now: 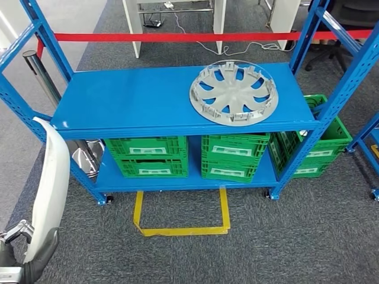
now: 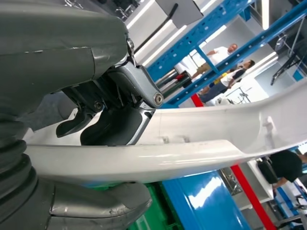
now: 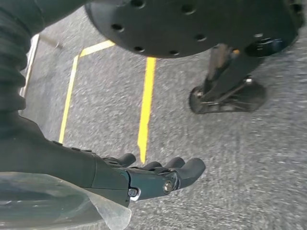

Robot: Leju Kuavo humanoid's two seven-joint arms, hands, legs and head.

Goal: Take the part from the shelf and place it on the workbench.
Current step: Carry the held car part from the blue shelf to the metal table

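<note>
Head view first: I'm facing the blue shelf (image 1: 134,100), and my left hand (image 1: 26,260) sits low at the left of the picture, gripping a long white curved part (image 1: 49,177) that stands up past the shelf's left end. A grey wheel cover (image 1: 234,93) lies flat near the right end of the top board. Green crates (image 1: 147,155) fill the lower level, with more beside the right post. Yellow tape (image 1: 181,228) marks a box on the carpet in front, and a red strip (image 1: 179,36) runs behind the shelf. I can't see a workbench from here.

Left wrist view: the left hand (image 2: 108,120) has its fingers (image 2: 112,127) closed over one face of the part (image 2: 203,139) and the thumb (image 2: 90,203) under the other, so the grip looks firm. Most of the part sticks out past the hand. People stand in the background.

Right wrist view: the right hand (image 3: 145,175) hangs over the carpet, fingers apart and holding nothing.

My worry is that overhang: when I turn for the workbench, the far end could clip the shelf's left post or the wheel cover. The part could also twist in the grip. The crates carry pale labels, but I can't read them; no other writing shows.
</note>
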